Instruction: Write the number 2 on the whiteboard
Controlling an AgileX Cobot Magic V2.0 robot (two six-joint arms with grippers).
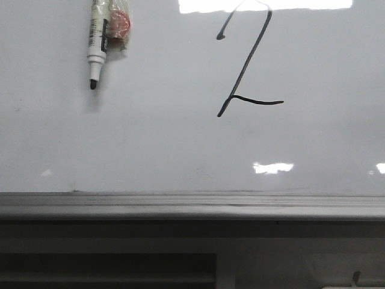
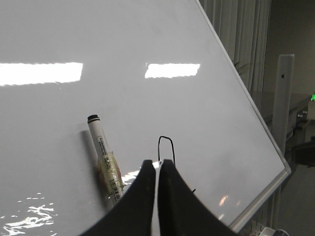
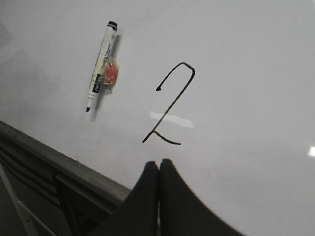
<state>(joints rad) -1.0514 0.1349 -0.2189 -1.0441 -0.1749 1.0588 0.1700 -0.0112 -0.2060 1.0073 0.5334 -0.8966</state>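
Note:
The whiteboard (image 1: 150,138) fills the front view, glossy pale grey with a grey metal ledge (image 1: 180,206) along its lower edge. A black number 2 (image 1: 243,63) is drawn on it at upper right of centre; it also shows in the right wrist view (image 3: 170,105), and its hooked top shows in the left wrist view (image 2: 166,147). A white marker (image 1: 97,45) with a black tip pointing down sticks to the board at upper left, with a red-orange blob beside it. My left gripper (image 2: 157,163) is shut and empty. My right gripper (image 3: 159,163) is shut and empty, apart from the board.
The marker also shows in the left wrist view (image 2: 105,157) and in the right wrist view (image 3: 101,73). Bright light reflections (image 1: 272,167) lie on the board. The board's right frame edge (image 2: 246,98) has curtains and a pale post (image 2: 283,103) behind it.

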